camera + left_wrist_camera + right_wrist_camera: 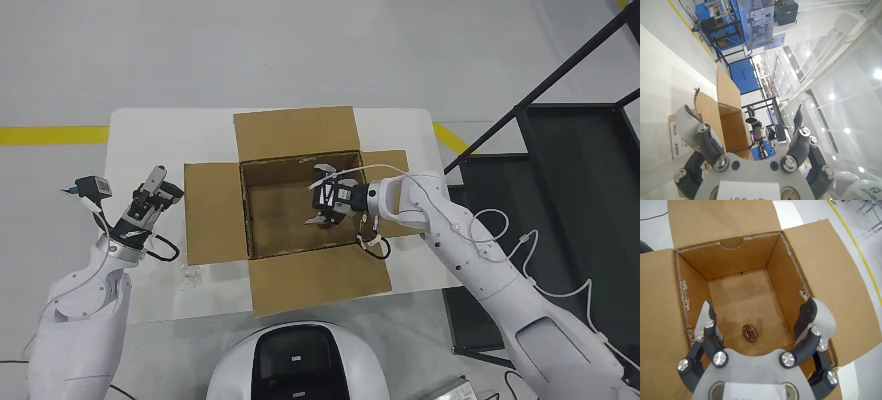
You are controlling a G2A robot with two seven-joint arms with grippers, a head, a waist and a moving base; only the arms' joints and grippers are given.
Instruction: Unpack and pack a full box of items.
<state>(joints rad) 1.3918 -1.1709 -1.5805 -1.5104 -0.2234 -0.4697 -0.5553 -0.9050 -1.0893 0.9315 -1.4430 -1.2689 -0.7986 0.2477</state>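
Lower the right gripper (pixel 758 306), spread wide and empty, straight onto the disc (pixel 749 333) tipped up on its edge on the box (pixel 730 262) floor, low centre in the right wrist view. Pinch across its rim; probably thin and slippery. Mind the wall (pixel 780 279) close beside one finger (pixel 806 317). Leave the left gripper (pixel 157 185), likewise spread, middle left in the top view, beyond the flap (pixel 212 212).

I see the box (pixel 734 260) in plain brown cardboard; its label (pixel 676 140) white with black barcodes; the disc (pixel 749 333) dark grey; the table (pixel 150 150) white; the floor stripe (pixel 50 135) yellow.
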